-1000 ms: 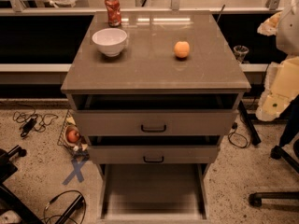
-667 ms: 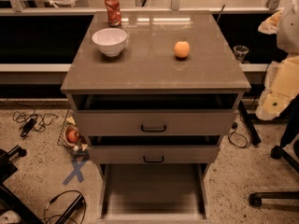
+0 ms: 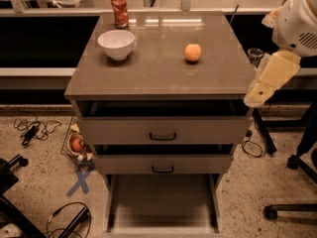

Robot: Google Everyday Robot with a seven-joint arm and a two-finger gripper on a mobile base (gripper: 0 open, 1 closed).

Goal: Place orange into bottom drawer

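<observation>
The orange (image 3: 193, 52) sits on the cabinet top, right of centre. The bottom drawer (image 3: 163, 207) is pulled out at the foot of the cabinet and its flat floor is bare. The two upper drawers (image 3: 162, 130) stand slightly ajar. My gripper (image 3: 255, 97), cream-coloured, hangs at the cabinet's right edge. It is level with the top's front corner, to the right of the orange and nearer the front, and touches nothing.
A white bowl (image 3: 117, 44) and a red can (image 3: 119, 11) stand on the left of the cabinet top. A wire basket with a reddish fruit (image 3: 77, 144) sits on the floor at the left, with cables and blue tape (image 3: 80, 181). A chair base (image 3: 292, 207) is at the right.
My arm has swung left, bringing the gripper closer to the cabinet's right edge. The orange and the drawers have not moved.
</observation>
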